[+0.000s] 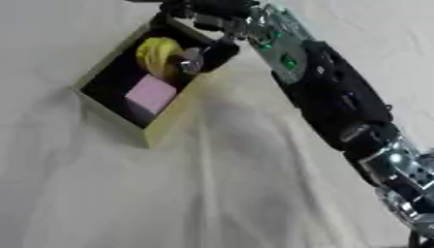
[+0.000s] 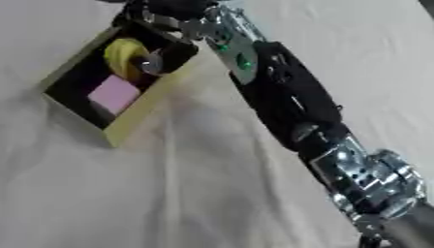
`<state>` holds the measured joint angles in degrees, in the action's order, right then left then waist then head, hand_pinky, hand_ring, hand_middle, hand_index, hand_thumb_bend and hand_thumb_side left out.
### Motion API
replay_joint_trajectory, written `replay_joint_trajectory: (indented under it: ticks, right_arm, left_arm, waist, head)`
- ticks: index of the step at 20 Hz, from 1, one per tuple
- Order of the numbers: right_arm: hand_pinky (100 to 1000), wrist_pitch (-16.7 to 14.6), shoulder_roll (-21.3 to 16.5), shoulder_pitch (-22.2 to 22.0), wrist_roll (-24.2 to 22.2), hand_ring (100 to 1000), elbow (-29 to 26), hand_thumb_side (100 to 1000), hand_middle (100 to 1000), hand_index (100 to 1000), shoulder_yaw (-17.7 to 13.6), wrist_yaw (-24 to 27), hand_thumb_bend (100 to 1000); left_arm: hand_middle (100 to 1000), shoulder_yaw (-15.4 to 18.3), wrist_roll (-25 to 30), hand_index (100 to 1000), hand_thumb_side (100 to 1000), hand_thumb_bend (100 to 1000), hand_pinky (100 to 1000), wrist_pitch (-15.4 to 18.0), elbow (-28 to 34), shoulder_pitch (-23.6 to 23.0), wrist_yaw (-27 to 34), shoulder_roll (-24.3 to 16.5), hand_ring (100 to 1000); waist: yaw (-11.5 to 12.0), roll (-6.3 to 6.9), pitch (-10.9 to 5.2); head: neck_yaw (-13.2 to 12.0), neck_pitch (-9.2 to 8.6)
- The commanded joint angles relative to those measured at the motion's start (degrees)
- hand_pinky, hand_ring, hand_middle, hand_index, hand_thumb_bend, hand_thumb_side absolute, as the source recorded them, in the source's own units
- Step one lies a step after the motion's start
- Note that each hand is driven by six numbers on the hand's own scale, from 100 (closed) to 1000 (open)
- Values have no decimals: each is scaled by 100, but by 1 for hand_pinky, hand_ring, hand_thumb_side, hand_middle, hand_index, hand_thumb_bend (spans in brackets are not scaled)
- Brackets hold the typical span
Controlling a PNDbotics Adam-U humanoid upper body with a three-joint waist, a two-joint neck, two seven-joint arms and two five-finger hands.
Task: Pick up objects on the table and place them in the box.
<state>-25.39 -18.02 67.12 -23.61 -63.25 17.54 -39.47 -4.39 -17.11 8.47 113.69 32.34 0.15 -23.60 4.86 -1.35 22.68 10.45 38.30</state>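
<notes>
Right hand (image 1: 206, 51) over the box (image 1: 161, 131)

We can't tell its fingers' state; yellow thing (image 1: 158, 54) and pink block (image 1: 151, 96) sit inside on the bench (image 1: 127, 193).

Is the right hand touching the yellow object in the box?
Cannot tell. In the left eye view the right hand overlaps the yellow object inside the box, but no contact line or gap shows between them.

box (image 1: 165, 127): yellowish walls, black inside
round object (image 1: 157, 54): yellow
block (image 1: 151, 95): pink
right hand (image 1: 208, 51): black, silver
worktop (image 1: 127, 193): white cloth
</notes>
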Motion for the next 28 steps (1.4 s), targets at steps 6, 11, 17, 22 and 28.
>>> replay_joint_trajectory:
  ticks: [6,11,17,22,28]
  right_arm:
    - [892,253,-309,128,-14,979,-562,393,787,901,-116,439,100]
    - [889,576,-772,-93,66,970,-1347,260,770,895,-224,1084,100]
    - [890,1273,-1784,-966,859,956,-3262,257,736,891,-620,2775,100]
    - [902,1587,-2388,-2018,1790,974,-4761,304,756,883,-1072,3994,100]
    - [905,1234,-2207,-2766,2632,962,-5129,433,760,874,-1753,4838,100]
  left_arm:
    - [726,30,5,878,523,185,734,-22,91,11,-15,-80,770]
    - [726,63,-32,878,519,187,734,-21,91,-37,-36,-98,770]
    - [726,124,-116,878,509,193,733,-11,91,-72,-82,-134,770]
    - [724,203,-257,876,501,200,732,28,91,-110,-122,-142,769]
    - [723,260,-430,875,493,204,731,81,91,-133,-141,-100,769]
  waist:
    - [-46,32,-201]
    - [-109,31,-245]
    - [-215,67,-264]
    - [-323,107,-251]
    - [-426,231,-216]
  head:
    - [-36,15]
    - [-103,62]
    - [-242,93]
    - [-336,62]
    - [-473,34]
